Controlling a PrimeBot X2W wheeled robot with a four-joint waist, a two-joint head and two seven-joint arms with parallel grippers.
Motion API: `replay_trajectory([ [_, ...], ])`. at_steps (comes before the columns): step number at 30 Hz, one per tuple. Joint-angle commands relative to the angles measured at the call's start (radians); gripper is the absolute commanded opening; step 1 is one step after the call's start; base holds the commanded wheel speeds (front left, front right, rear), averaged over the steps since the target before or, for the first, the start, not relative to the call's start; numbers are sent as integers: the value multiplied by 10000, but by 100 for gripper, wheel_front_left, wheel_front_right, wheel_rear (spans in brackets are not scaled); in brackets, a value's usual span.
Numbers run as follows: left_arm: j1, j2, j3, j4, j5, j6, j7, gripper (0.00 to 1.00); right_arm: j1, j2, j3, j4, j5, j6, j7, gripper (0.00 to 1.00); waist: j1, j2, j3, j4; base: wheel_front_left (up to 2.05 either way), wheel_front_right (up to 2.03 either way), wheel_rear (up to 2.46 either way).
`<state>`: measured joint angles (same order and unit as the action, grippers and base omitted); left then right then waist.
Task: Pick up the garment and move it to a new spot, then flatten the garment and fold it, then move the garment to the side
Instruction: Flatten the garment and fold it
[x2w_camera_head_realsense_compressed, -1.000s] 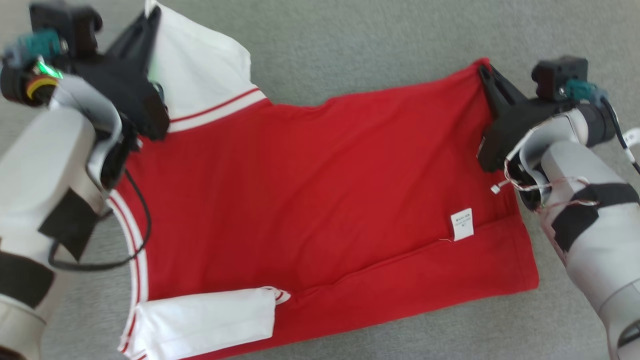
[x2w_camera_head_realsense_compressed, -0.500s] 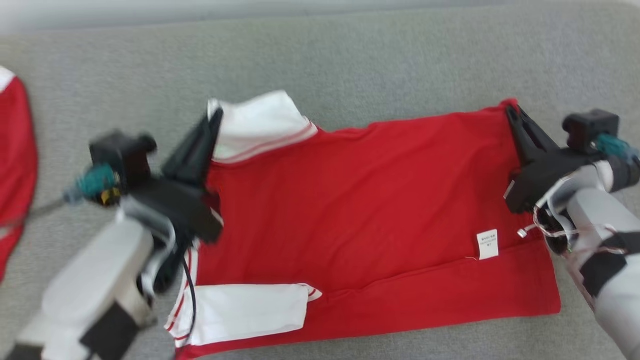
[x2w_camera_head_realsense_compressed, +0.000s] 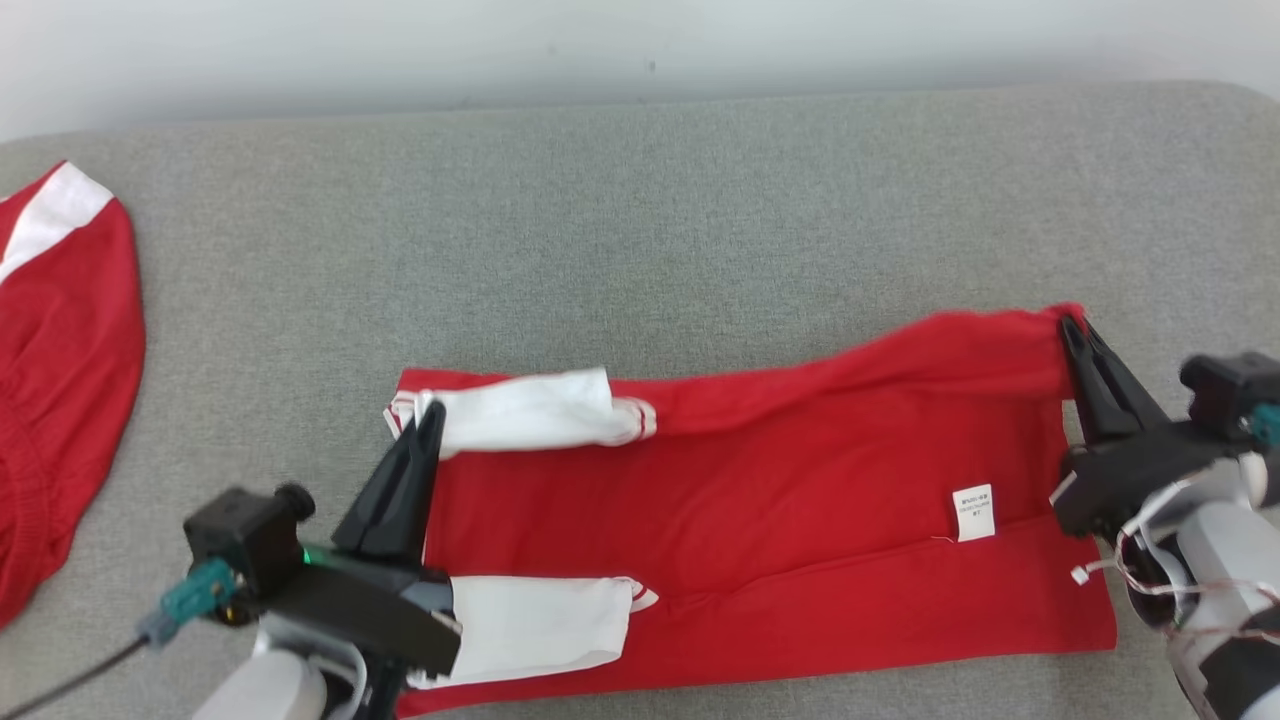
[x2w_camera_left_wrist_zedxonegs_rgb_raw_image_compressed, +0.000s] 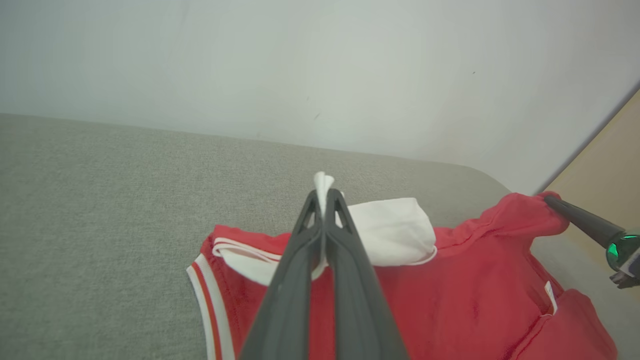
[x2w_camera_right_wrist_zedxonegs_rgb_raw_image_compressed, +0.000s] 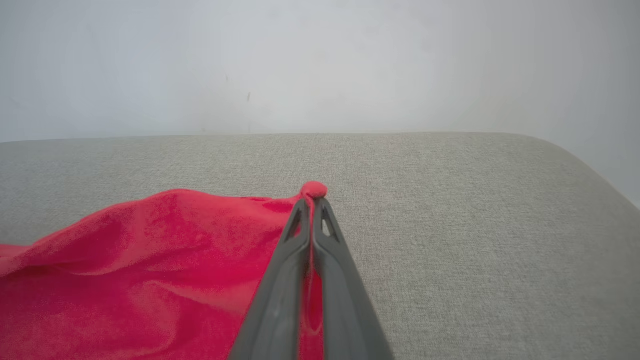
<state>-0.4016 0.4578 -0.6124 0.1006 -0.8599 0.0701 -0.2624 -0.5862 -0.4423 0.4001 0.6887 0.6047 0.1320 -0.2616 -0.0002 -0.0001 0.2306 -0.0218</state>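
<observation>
Left tool (x2w_camera_head_realsense_compressed: 431, 412) sits low on the left side, fingers squeezed together and pointing up and away, pinching the garment (x2w_camera_head_realsense_compressed: 760, 500). Right tool (x2w_camera_head_realsense_compressed: 1070, 325) is far out right, also clamped tight on it, with the right forearm (x2w_camera_head_realsense_compressed: 1225, 540) running off the bottom corner.

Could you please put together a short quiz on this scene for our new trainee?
1. True or false: the left gripper is shut on a white sleeve of the garment.
2. The jaws of the right gripper hold: A) a white sleeve, B) a red corner of the garment, C) nothing.
3. Fill in: a second red garment lies at the robot's far ___.
Key: 1 true; 2 B; 3 left.
</observation>
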Motion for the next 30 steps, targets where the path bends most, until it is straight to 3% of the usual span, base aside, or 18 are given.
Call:
replay_trajectory([
  [1, 317, -93, 134, -110, 113, 8, -31, 0, 273, -33, -190, -166, -113, -28, -45, 0, 2, 1, -84, 24, 0, 0, 0],
  [6, 1269, -339, 570, -287, 273, 32, -32, 0, 1043, 116, -625, -554, -183, -28, -45, 0, 2, 1, -244, -29, 0, 0, 0],
  [7, 1409, -373, 618, -315, 283, 14, -32, 0, 1143, 130, -704, -624, -193, -28, -45, 27, 2, 1, -280, -38, 0, 0, 0],
  [8, 1547, -382, 689, -335, 367, 22, -33, 0, 1231, 162, -784, -723, -139, -28, -46, 47, 2, 1, -305, -41, 0, 0, 0],
  [10, 1866, -467, 768, -320, 446, 31, -31, 0, 1488, 173, -883, -806, -154, -28, -46, 40, 2, 1, -374, -40, 0, 0, 0],
  [12, 2094, -563, 907, -285, 546, 62, -33, 0, 1690, 223, -1048, -1005, -142, -28, -44, 40, 2, 1, -432, -44, 0, 0, 0],
  [13, 2189, -639, 1017, -298, 619, 75, -33, 29, 1838, 236, -1117, -1092, -186, -28, -46, 48, 2, 1, -460, -41, 0, 0, 0],
  [14, 2304, -686, 1105, -265, 720, 62, -32, 81, 1967, 264, -1167, -1181, -215, -28, -46, 90, 2, 1, -496, -36, 0, 0, 0],
  [15, 2424, -728, 1208, -208, 835, 75, -33, 100, 2077, 300, -1251, -1289, -174, -28, -46, 100, 2, 1, -522, -34, 0, 0, 0],
  [24, 3246, -1754, 3014, -320, 2290, -80, -32, 100, 3108, 244, -1746, -2167, -161, -28, -32, 100, 2, 1, -724, -78, 0, 0, 0],
  [30, 3654, -2409, 4447, -687, 3921, -198, -32, 100, 3170, 265, -1873, -1699, -261, -28, -31, 100, 2, 1, -764, -104, 0, 0, 0],
])
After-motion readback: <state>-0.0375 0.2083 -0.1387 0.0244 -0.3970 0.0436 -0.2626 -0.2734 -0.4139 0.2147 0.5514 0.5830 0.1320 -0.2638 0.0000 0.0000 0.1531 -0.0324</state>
